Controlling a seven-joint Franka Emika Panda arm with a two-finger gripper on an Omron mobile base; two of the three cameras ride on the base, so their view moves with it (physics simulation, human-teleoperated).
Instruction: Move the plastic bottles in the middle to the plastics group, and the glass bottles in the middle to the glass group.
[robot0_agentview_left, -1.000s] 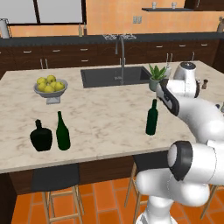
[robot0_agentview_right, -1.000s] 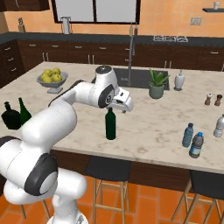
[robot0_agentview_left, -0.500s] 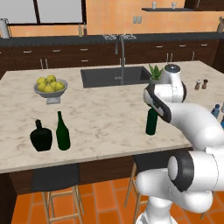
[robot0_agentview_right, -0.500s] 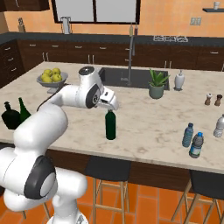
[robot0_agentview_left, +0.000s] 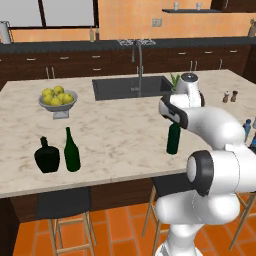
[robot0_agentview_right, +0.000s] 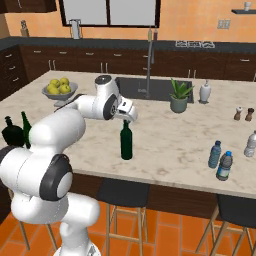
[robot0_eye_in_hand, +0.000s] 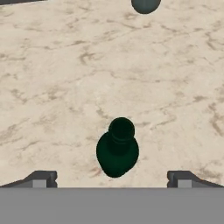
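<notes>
Bright, even rendered lighting with no glare. Soft, faint shadows sit under the green bottle (robot0_agentview_right: 126, 141) and fruit bowl (robot0_agentview_left: 58, 103) on the bench (robot0_agentview_left: 120, 130). Edges look slightly pixelated; no blur or lens distortion.

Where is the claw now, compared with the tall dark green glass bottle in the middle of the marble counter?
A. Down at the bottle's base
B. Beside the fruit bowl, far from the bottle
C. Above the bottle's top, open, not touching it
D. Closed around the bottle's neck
C. In the hand view the claw looks straight down on the tall dark green glass bottle, its fingertips wide apart on either side.
</notes>
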